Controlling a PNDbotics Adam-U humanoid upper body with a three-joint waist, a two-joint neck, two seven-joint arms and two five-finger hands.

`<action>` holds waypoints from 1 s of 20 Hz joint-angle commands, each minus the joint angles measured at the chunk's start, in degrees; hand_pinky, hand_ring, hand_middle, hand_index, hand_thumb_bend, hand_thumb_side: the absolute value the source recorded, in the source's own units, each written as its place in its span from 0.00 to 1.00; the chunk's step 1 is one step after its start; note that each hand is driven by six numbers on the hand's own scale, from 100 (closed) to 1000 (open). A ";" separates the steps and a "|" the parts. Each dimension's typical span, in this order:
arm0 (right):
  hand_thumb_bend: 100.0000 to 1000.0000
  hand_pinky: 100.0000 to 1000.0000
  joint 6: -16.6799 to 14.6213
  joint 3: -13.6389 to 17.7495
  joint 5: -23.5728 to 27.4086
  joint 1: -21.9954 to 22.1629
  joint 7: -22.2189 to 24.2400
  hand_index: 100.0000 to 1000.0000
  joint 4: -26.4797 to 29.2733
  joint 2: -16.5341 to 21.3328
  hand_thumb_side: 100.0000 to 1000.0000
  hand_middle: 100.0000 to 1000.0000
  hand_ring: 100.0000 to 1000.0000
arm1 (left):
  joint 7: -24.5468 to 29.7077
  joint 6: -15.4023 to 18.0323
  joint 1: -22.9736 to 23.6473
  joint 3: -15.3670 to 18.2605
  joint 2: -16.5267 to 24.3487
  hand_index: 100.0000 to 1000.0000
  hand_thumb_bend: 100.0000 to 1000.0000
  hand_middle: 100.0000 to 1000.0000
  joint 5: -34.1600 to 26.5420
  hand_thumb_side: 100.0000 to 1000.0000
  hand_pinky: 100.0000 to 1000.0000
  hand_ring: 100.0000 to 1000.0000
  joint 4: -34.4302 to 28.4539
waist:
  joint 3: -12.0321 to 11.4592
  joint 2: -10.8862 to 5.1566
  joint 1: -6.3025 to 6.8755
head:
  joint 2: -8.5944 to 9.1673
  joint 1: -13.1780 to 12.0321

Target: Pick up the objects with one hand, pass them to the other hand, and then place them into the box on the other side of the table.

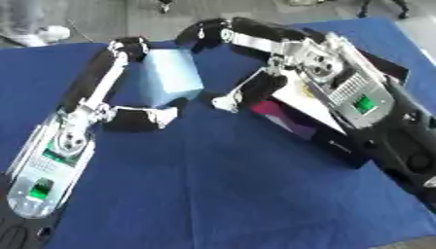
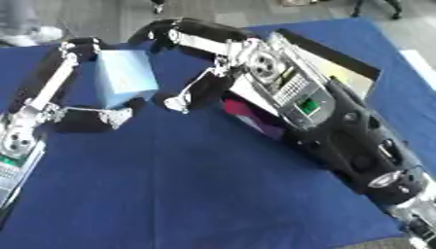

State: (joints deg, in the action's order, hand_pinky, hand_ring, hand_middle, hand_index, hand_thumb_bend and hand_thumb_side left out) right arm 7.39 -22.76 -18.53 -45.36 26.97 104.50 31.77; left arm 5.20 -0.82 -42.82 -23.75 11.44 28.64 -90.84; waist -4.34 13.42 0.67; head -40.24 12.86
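A light blue box (image 1: 170, 78) is held above the blue tablecloth (image 1: 221, 185) at the upper left. My left hand (image 1: 92, 109) is shut on it, fingers (image 1: 123, 51) round its far left edge and thumb (image 1: 140, 119) under its near edge. My right hand (image 1: 289, 53) reaches in from the right and is open. Its fingers (image 1: 204, 34) arch toward the box's far right corner and its thumb (image 1: 234, 99) points at the near right corner. Whether they touch the box I cannot tell.
A black open box (image 2: 340, 58) with a pale inside lies under my right forearm on the right side of the table. A magenta thing (image 1: 285, 119) shows at its near wall. Floor and a person's shoes show past the far table edge.
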 commanded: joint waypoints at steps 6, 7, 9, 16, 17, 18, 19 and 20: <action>0.16 0.89 0.46 0.00 -0.67 -0.84 -0.71 0.93 -0.01 0.10 0.06 0.93 0.85 | 0.38 -0.27 -1.07 -0.29 -0.76 0.49 0.00 0.55 -0.24 0.10 0.73 0.60 -1.27 | -0.26 -1.62 -0.71 | -0.38 0.62; 0.16 0.89 0.51 -0.01 -0.61 -0.86 -0.73 0.93 -0.07 0.07 0.06 0.93 0.85 | 0.44 -0.23 -1.08 -0.36 -0.84 0.49 0.00 0.55 -0.23 0.10 0.73 0.60 -1.25 | -0.30 -1.59 -0.71 | -0.37 0.65; 0.16 0.89 0.58 -0.04 -0.48 -0.91 -0.74 0.93 -0.14 -0.02 0.07 0.94 0.85 | 0.54 -0.14 -1.13 -0.48 -1.02 0.49 0.00 0.55 -0.20 0.09 0.73 0.60 -1.22 | -0.36 -1.54 -0.70 | -0.34 0.72; 0.15 0.89 0.41 -0.16 -0.45 -0.86 -0.03 0.93 -0.23 -0.09 0.08 0.93 0.85 | 0.31 0.08 -1.42 -0.67 -1.59 0.49 0.00 0.55 -0.38 0.10 0.72 0.60 -1.28 | -0.52 -1.45 -0.77 | -0.32 0.80; 0.14 0.89 0.46 -0.15 -0.38 -0.85 0.01 0.92 -0.25 -0.11 0.08 0.92 0.85 | 0.22 0.14 -1.46 -0.71 -1.64 0.49 0.00 0.55 -0.52 0.10 0.72 0.60 -1.39 | -0.53 -1.43 -0.78 | -0.31 0.83; 0.12 0.89 0.52 -0.16 -0.29 -0.85 0.01 0.91 -0.27 -0.13 0.09 0.90 0.84 | 0.16 0.19 -1.48 -0.74 -1.67 0.49 0.00 0.55 -0.64 0.10 0.72 0.60 -1.46 | -0.54 -1.42 -0.79 | -0.30 0.85; 0.11 0.89 0.65 -0.17 -0.07 -0.83 -0.04 0.90 -0.32 -0.17 0.09 0.88 0.84 | 0.12 0.30 -1.48 -0.79 -1.72 0.49 0.00 0.55 -0.82 0.10 0.72 0.60 -1.51 | -0.56 -1.38 -0.79 | -0.27 0.85; 0.09 0.88 0.90 -0.18 0.30 -0.79 -0.20 0.87 -0.41 -0.21 0.09 0.84 0.84 | 0.11 0.45 -1.46 -0.85 -1.76 0.50 0.00 0.55 -1.03 0.10 0.72 0.60 -1.51 | -0.57 -1.36 -0.80 | -0.26 0.87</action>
State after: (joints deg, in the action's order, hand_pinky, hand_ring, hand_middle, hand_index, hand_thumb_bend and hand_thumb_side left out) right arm 8.11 -23.39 -18.52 -45.33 26.85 103.84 31.47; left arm 5.35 -0.84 -42.94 -24.18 10.47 28.07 -90.90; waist -4.83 13.42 0.67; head -40.27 13.67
